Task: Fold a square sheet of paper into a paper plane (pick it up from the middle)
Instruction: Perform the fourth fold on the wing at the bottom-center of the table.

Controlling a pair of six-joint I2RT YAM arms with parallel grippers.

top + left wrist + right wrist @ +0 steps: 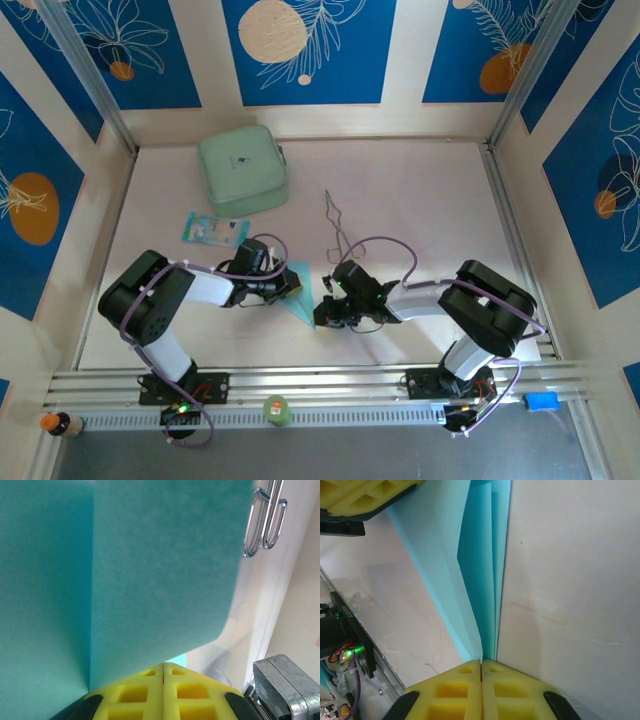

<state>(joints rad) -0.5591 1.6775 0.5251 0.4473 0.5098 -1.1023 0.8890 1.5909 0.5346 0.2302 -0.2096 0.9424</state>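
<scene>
Mint-green case (243, 170) lies well beyond the left hand (283, 286), on its far side, with a small blue-and-white packet (215, 230) between the two, nearer the hand.

In the left wrist view the left hand (163, 674) has its yellow pads (135, 695) pressed flat together, and the paper's big flap lies above and to the left of their tips. It is clamped at the paper's wide end. A lengthwise crease runs up from the pads.

Seen from above, the paper (300, 290) spans the gap between the two hands as a folded cyan wedge. Its long axis runs from back to front between the hands, and its narrow tip points at the right hand.

Metal tongs (340, 225) lie on the tabletop (430, 200) just beyond the right hand.

In the right wrist view the right hand (481, 672) is closed too, its pads (512, 695) meeting on the paper's (480, 580) tip. The folded layers fan out away from it toward the left hand's pads (360, 495).
</scene>
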